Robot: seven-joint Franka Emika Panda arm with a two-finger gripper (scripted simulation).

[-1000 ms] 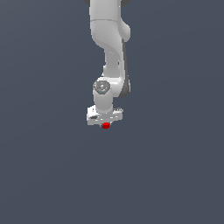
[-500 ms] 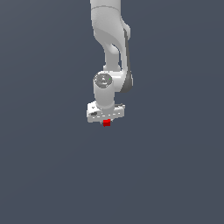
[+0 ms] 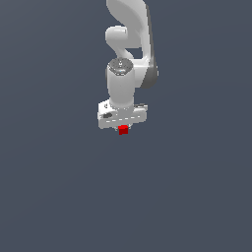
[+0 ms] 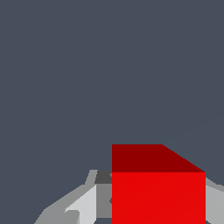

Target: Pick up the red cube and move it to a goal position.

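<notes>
The red cube (image 3: 123,130) is small and bright red. It sits just under the white gripper (image 3: 123,129) of my arm, held between the fingers and raised above the grey floor in the exterior view. In the wrist view the red cube (image 4: 157,188) fills the lower part of the picture, with grey fingers (image 4: 83,205) on either side pressing on it. The gripper is shut on the cube. The fingertips are mostly hidden behind the cube and the hand.
A plain dark grey surface (image 3: 59,197) fills both views. The white arm (image 3: 128,44) rises above the gripper toward the top of the exterior view. No other objects show.
The arm has swung and lifted: the gripper with the red cube moved slightly upward, and the upper links shifted toward the exterior view's right. The cube stays in the gripper.
</notes>
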